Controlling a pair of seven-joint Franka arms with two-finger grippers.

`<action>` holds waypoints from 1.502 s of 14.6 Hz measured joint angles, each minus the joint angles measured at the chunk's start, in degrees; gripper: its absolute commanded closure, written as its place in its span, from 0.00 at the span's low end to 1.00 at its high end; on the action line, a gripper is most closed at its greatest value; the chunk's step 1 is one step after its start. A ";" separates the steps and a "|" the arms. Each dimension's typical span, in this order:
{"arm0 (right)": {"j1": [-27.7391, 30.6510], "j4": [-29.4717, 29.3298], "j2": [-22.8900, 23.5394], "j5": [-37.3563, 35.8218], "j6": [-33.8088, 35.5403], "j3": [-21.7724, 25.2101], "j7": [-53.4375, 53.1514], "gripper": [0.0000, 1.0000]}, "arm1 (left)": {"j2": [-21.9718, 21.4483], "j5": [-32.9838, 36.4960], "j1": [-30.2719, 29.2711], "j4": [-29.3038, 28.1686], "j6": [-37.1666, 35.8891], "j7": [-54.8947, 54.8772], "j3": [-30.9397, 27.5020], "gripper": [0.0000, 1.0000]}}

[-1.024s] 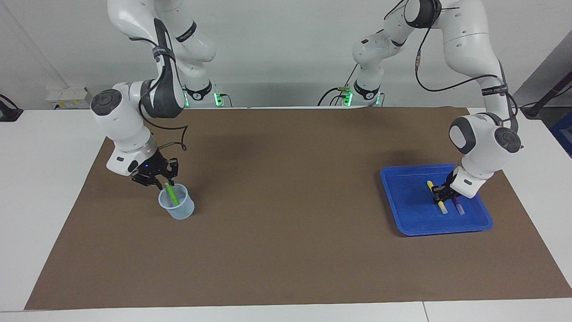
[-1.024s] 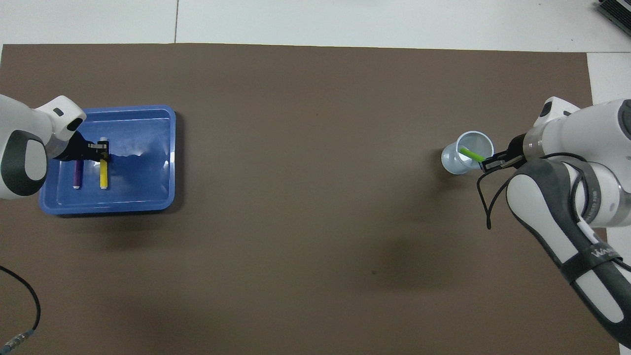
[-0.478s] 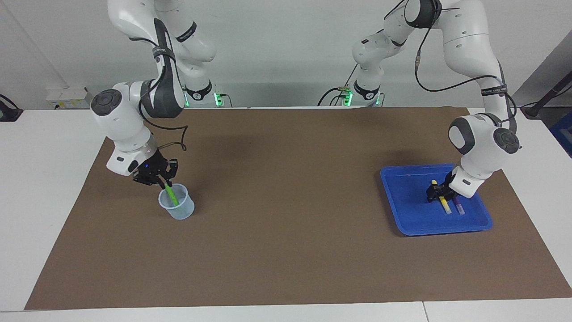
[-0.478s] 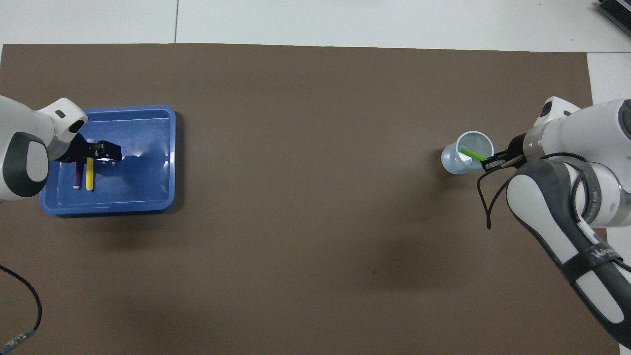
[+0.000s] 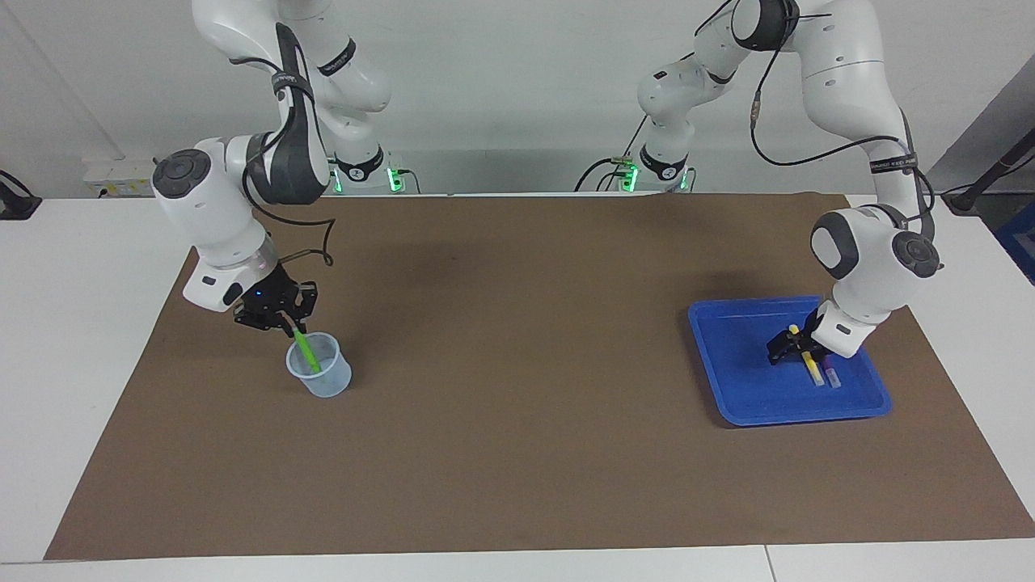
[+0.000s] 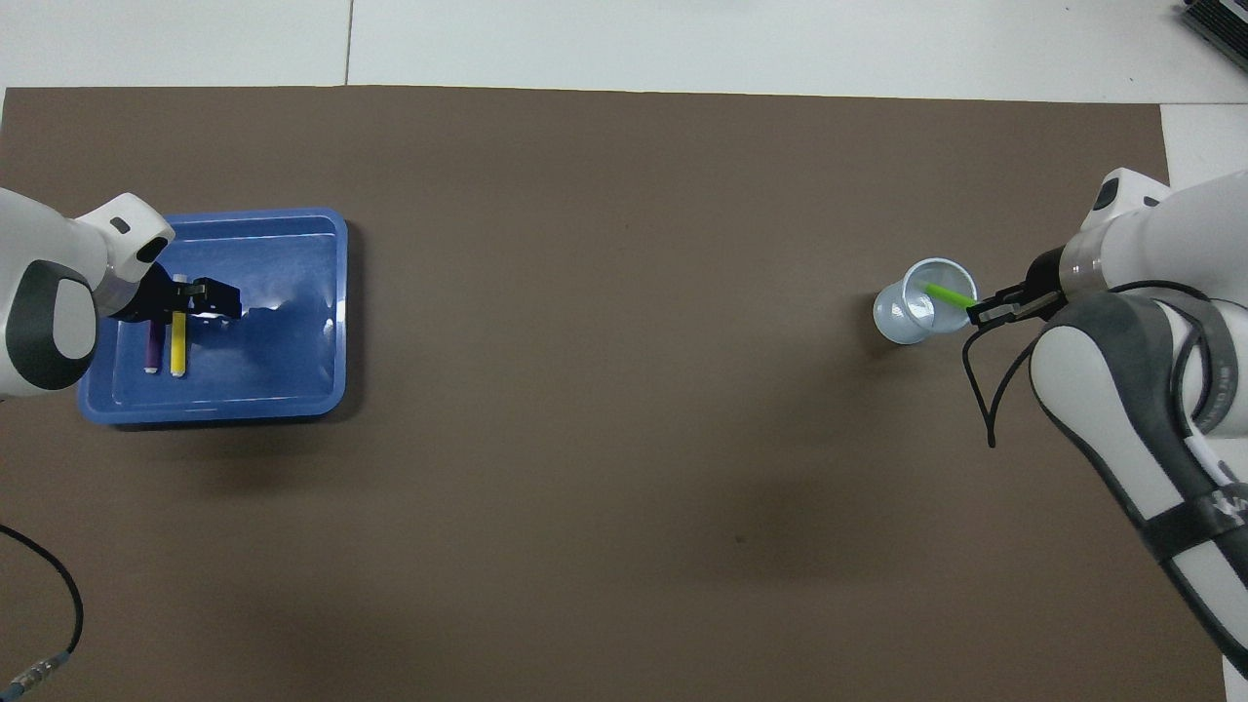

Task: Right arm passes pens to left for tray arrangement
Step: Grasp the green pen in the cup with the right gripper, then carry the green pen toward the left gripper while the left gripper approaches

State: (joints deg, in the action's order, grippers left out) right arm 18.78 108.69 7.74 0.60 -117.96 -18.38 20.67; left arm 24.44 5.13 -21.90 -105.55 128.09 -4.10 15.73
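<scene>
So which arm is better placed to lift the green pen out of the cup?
Right. Its tool is shut on the green pen at the cup. The left tool hangs open over the tray at the table's other end, above the yellow pen and purple pen.

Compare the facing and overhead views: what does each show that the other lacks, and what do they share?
Only the facing view shows both arm bases with their green lights, the wall, and the blue light at the right arm's wrist.

Only the overhead view shows a black ridged object off the mat at the right arm's end.

Both show the right gripper shut on the green pen, whose lower end is in the cup, and the left gripper open over the blue tray, where the yellow pen and purple pen lie side by side.
</scene>
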 measured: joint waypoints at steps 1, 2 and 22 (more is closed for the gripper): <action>0.00 -1.39 -0.28 0.00 1.87 0.00 0.00 0.96 | -0.07 0.00 0.00 0.22 -0.70 0.00 0.09 0.00; 0.00 -2.71 -0.61 0.00 3.70 0.00 0.00 0.96 | -0.24 0.00 0.00 0.68 -1.73 0.00 0.27 0.00; -18.36 -10.63 -0.02 22.07 -4.66 -2.17 -47.85 0.98 | -10.09 -2.35 5.85 5.33 -10.56 13.90 1.50 0.00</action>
State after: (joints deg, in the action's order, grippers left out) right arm 0.42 98.06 7.72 22.67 -122.62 -20.55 -27.17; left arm 14.35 2.78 -16.04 -100.22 117.54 9.80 17.22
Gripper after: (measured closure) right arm 0.824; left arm 0.009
